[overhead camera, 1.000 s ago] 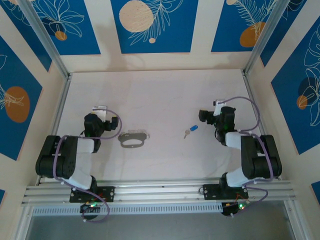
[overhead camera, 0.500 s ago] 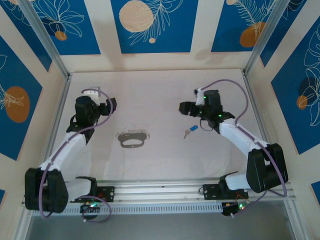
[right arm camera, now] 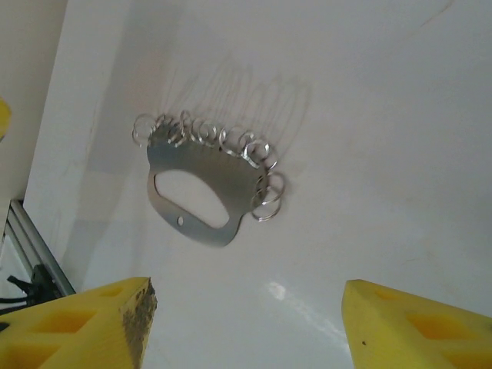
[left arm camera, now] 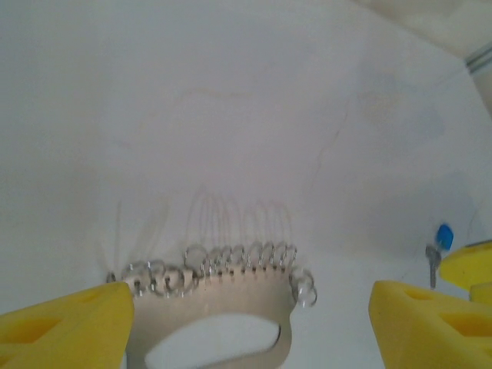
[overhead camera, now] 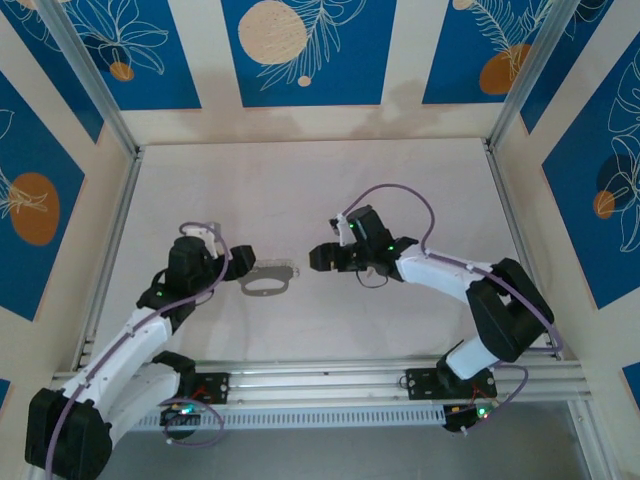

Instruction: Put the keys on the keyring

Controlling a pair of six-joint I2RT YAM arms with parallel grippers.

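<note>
L fingers (left arm camera: 65, 327) spread, keyring (left arm camera: 231, 302) + key (left arm camera: 444, 235) ahead; R fingers (right arm camera: 84, 327) spread toward keyring.

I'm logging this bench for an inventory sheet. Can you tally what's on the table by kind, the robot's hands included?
key, silver with a blue head: 1
keyring, grey metal with a row of small rings: 1
hands: 2, the left hand and the right hand
Total: 4
</note>
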